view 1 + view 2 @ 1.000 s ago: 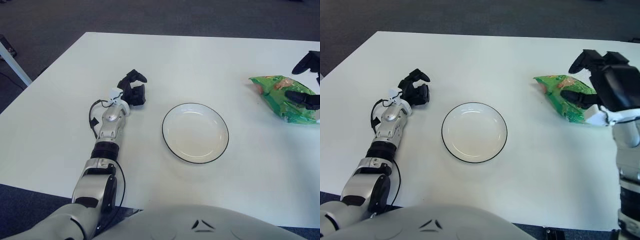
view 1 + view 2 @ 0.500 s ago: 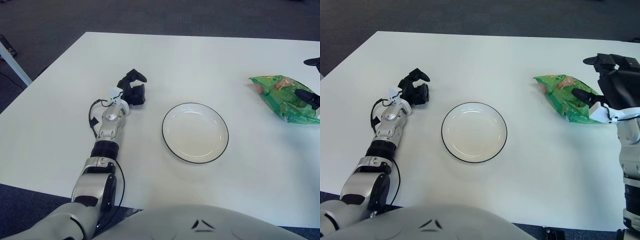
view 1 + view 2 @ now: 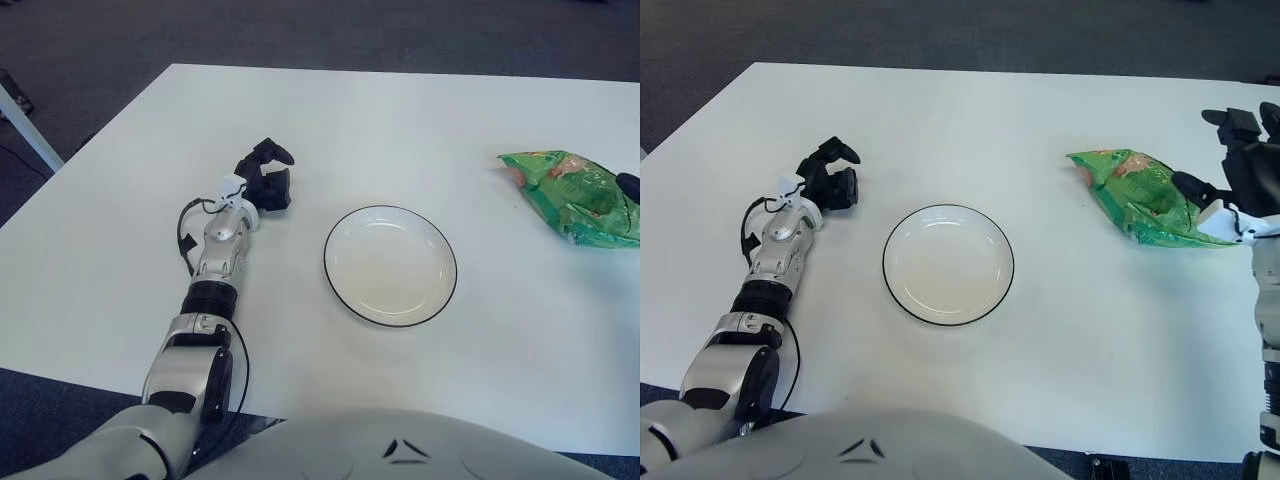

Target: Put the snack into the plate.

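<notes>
The snack (image 3: 1135, 195) is a green crinkled bag lying flat on the white table (image 3: 400, 120), well to the right of the plate. The plate (image 3: 390, 265) is white with a thin dark rim and holds nothing; it sits mid-table. My right hand (image 3: 1205, 150) shows at the right edge, just past the bag's right end, fingers spread and holding nothing; its thumb tip lies at the bag's edge. My left hand (image 3: 265, 178) shows left of the plate, black fingers relaxed in a loose curl, nothing in them.
Bare white tabletop lies between the bag and the plate. Dark carpet surrounds the table. A pale table leg (image 3: 25, 125) stands at the far left. My own torso (image 3: 400, 445) fills the bottom edge.
My right hand has pulled back to the right, off the top of the snack bag, and its fingers no longer lie over it. The bag, plate and left hand stay put.
</notes>
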{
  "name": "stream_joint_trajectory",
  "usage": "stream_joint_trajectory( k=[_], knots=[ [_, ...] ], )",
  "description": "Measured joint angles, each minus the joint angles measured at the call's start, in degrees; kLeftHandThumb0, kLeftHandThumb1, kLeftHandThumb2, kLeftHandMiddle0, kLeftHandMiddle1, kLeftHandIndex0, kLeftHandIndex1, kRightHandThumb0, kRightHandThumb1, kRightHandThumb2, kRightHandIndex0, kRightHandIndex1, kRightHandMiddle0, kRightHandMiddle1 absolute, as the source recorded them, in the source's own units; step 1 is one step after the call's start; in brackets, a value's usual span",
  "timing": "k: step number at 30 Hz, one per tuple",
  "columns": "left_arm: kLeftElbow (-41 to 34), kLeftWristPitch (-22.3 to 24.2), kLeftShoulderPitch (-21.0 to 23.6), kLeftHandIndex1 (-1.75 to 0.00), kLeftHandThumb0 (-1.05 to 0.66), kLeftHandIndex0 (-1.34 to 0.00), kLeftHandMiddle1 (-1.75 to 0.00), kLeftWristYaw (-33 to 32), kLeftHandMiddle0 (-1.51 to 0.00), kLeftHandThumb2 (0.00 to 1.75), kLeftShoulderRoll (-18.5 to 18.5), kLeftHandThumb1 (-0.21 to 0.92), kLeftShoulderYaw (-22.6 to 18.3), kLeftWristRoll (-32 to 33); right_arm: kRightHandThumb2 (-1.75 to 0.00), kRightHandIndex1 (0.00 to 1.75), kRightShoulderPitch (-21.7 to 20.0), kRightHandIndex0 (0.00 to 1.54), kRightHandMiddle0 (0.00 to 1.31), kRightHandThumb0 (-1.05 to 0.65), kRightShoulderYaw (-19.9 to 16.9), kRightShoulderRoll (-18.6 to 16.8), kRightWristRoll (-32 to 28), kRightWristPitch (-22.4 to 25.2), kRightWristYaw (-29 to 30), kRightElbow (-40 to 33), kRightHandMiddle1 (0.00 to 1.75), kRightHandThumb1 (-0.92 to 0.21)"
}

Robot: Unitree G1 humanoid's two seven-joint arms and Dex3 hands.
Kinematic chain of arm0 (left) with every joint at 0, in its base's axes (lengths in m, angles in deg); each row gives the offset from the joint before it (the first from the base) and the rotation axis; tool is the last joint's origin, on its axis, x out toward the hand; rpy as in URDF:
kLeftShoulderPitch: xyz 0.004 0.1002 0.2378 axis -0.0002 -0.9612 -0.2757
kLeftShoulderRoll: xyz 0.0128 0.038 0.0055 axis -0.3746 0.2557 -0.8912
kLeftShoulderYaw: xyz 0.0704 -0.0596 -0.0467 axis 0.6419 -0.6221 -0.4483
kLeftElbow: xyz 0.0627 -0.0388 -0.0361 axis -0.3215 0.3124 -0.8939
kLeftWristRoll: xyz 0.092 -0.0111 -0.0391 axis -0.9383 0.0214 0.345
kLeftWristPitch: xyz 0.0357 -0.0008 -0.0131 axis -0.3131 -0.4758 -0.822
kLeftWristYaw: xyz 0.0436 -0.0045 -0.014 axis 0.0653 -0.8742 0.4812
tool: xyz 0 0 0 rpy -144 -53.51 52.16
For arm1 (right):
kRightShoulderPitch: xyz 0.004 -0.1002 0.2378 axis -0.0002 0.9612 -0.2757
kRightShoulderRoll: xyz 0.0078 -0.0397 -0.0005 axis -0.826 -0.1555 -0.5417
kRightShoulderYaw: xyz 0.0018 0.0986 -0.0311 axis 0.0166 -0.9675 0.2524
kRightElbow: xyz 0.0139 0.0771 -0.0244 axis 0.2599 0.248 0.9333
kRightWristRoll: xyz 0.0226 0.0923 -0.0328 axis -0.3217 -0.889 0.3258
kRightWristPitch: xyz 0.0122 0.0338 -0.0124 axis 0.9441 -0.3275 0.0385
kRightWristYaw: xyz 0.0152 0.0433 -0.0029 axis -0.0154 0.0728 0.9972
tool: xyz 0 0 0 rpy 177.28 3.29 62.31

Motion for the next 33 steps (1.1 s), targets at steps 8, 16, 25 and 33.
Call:
stream_joint_trajectory(
  k=[8, 16, 25, 33],
  knots=[
    [-0.17, 0.01, -0.15, -1.75, -0.46, -0.57, -1.75, 0.01, -1.15, 1.24, -0.02, 0.37, 0.04, 0.11, -1.01, 0.0, -1.22, 0.0, 0.0, -1.05, 0.64, 0.0, -2.77, 0.7, -0.75, 1.79, 0.43, -0.92],
    [-0.56, 0.08, -0.45, -1.75, -0.46, -0.57, -1.75, 0.01, -1.17, 1.26, -0.03, 0.36, 0.16, 0.2, -1.0, 0.0, -3.63, 0.0, 0.0, -1.04, 4.41, -0.27, -4.47, -0.16, 0.77, 8.81, 0.41, -0.92],
    [-1.37, 0.38, -0.88, -1.75, -0.46, -0.58, -1.75, 0.01, -1.18, 1.26, -0.01, 0.36, 0.18, 0.33, -0.98, 0.0, -5.27, 0.0, 0.0, -1.03, 6.54, -0.64, -7.6, 0.21, 0.39, 12.69, 0.38, -0.92],
    [-1.98, 0.92, -1.41, -1.75, -0.46, -0.58, -1.75, 0.01, -1.17, 1.27, 0.03, 0.36, 0.19, 0.5, -0.98, 0.0, -6.43, 0.0, 0.0, -1.04, 7.09, -0.62, -9.07, 0.25, 0.4, 13.05, 0.35, -0.92]
  ],
)
